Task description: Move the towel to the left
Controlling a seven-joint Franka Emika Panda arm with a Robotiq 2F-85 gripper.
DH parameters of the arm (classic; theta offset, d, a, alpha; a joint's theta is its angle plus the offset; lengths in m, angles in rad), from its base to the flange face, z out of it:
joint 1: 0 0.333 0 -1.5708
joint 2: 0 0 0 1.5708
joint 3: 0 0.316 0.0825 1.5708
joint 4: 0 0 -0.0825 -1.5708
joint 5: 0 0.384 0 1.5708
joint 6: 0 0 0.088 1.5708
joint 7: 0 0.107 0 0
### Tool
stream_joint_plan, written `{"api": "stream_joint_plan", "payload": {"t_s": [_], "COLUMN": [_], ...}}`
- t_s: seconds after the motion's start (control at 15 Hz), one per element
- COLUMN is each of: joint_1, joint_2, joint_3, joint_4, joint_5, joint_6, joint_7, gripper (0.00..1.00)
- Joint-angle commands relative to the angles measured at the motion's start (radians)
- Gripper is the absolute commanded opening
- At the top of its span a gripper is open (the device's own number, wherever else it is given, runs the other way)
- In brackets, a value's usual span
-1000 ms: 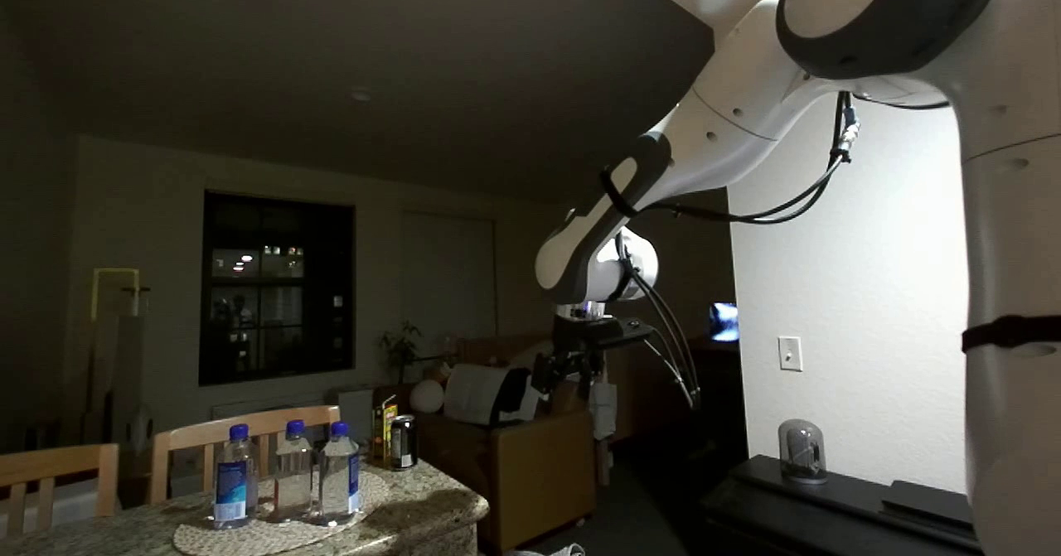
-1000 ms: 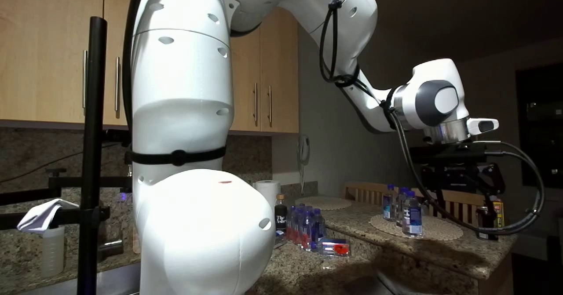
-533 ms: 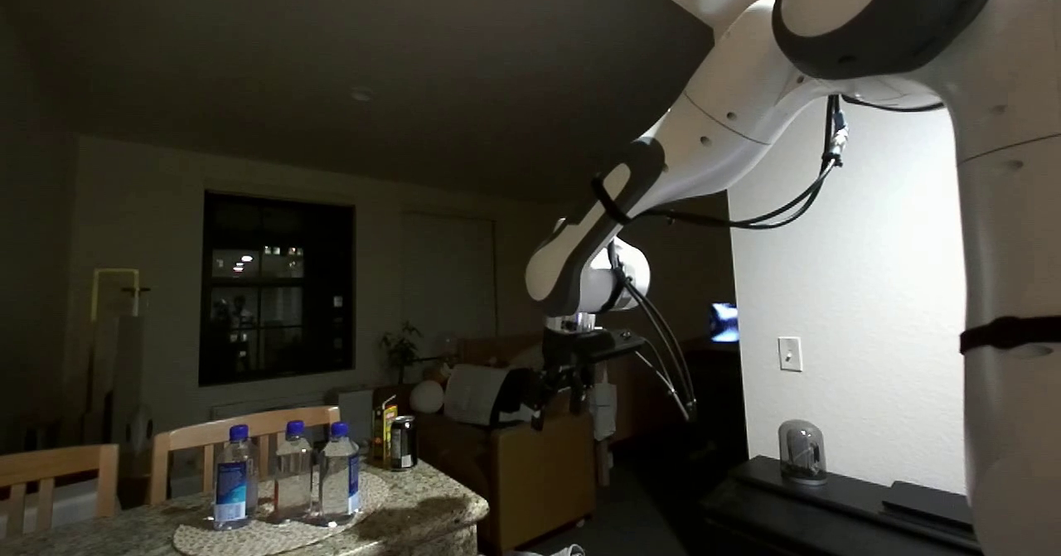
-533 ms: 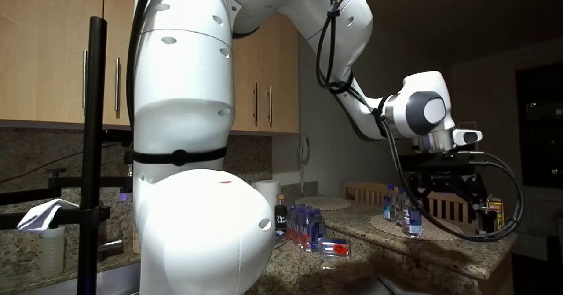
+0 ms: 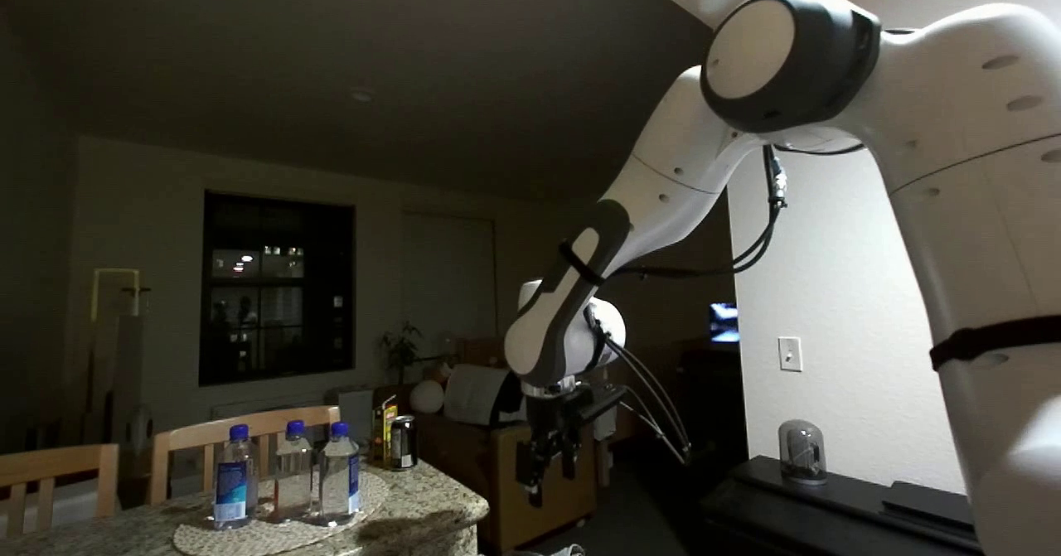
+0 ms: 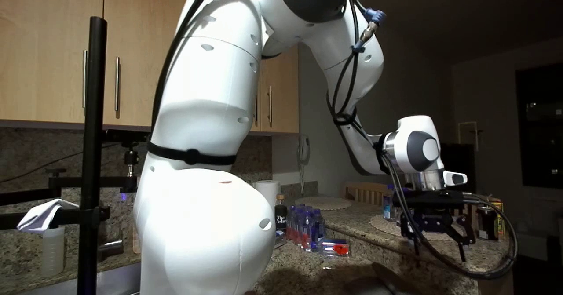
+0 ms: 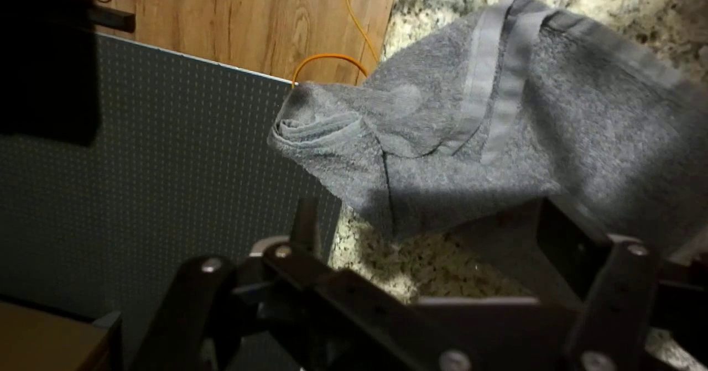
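Note:
A grey towel lies crumpled on a speckled granite surface in the wrist view. Its folded left end reaches past the granite edge. A small pale bit of cloth shows at the bottom edge of an exterior view; I cannot tell whether it is the towel. My gripper is open with nothing between its fingers. The fingers are wide apart over the towel's near edge, the right one overlapping the towel in view; contact cannot be told. The gripper also shows in both exterior views, pointing down beside the raised counter.
Several water bottles stand on a woven mat on the granite counter, near a black can and a yellow carton. More bottles stand by the wall. A grey perforated panel and an orange cable lie beside the towel.
The arm has leaned forward and my gripper has come down clearly, also shifting somewhat left in both exterior views. The bottles and can have not moved.

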Motion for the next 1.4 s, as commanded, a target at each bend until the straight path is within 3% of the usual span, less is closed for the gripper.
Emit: {"api": "stream_joint_plan", "payload": {"t_s": [0.0,0.27,0.67,1.07,1.2,1.33], "joint_1": [-0.007,-0.016,-0.073,-0.138,-0.150,-0.159], "joint_2": [0.146,0.283,0.458,0.585,0.613,0.634], "joint_3": [0.005,0.009,0.051,0.112,0.125,0.135], "joint_4": [0.104,0.224,0.373,0.504,0.532,0.552], "joint_5": [-0.069,-0.101,-0.049,0.018,0.024,0.029], "joint_6": [0.015,0.008,0.047,-0.029,-0.043,-0.066], "joint_7": [-0.031,-0.056,-0.126,-0.182,-0.202,-0.223], "gripper": [1.00,1.00,1.00,1.00,0.73,0.60]}}
